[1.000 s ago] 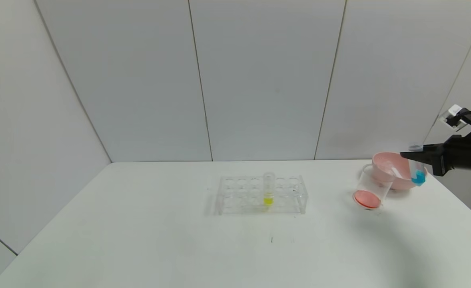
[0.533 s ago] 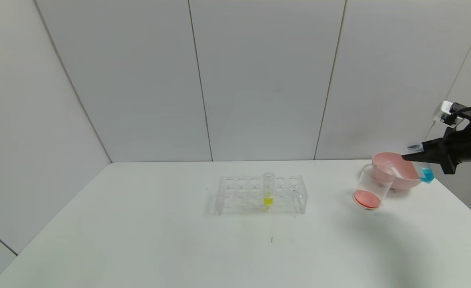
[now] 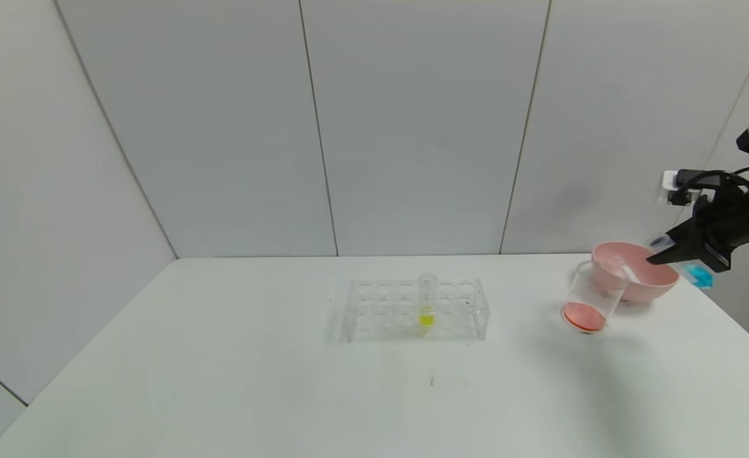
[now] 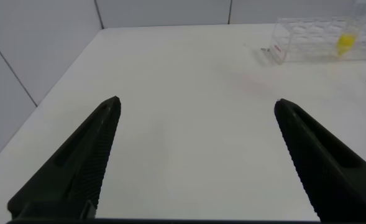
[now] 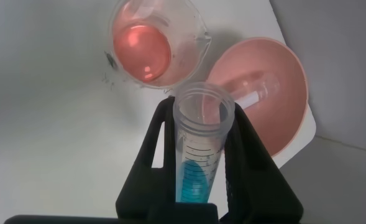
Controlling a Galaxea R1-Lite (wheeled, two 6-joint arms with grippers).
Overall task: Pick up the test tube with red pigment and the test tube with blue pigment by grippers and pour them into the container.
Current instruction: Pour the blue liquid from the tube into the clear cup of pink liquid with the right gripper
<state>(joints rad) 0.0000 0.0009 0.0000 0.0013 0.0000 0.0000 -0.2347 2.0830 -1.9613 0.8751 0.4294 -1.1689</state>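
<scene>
My right gripper is shut on the test tube with blue pigment above the table's right end, just right of the pink bowl. The tube is tilted, its open mouth toward the bowl and the container, and the blue liquid sits at its closed end. In the right wrist view the gripper clamps the tube near its mouth. The container, a clear beaker, stands left of the bowl with orange-red liquid at its bottom. No tube with red liquid shows. My left gripper is open and empty over bare table.
The pink bowl stands behind the beaker with an empty clear tube lying in it. A clear tube rack at mid-table holds a tube with yellow liquid. The table's right edge is close to the bowl.
My right gripper has turned while staying about in place. The blue tube has tipped from near upright to a steep tilt, mouth toward the bowl and beaker.
</scene>
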